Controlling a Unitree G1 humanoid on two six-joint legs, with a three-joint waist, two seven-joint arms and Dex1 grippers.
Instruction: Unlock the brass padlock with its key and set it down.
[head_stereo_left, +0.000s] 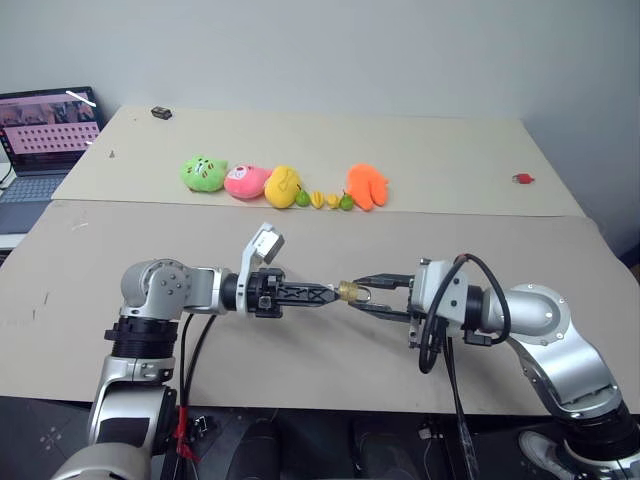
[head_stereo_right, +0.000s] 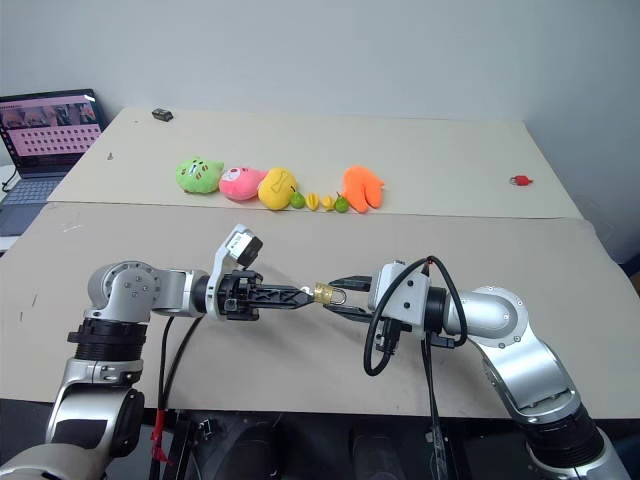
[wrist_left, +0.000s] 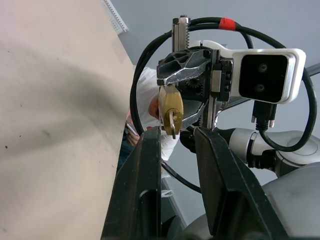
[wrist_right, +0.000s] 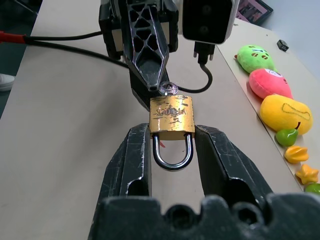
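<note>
Padlock (wrist_right: 171, 120) held in air above counter (head_stereo_left: 300, 350), clamped between right gripper (wrist_right: 171, 150) fingers, shackle seated. Left gripper (head_stereo_left: 335, 293) part open, not yet closed on key (wrist_right: 168, 89) at keyhole. Remaining, likely: turn key, open shackle, set padlock down.

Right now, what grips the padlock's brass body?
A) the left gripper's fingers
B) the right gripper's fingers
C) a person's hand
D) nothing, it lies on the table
B: in the right wrist view the padlock sits clamped between the right gripper fingers, while the left gripper meets the key at its far end.
</note>
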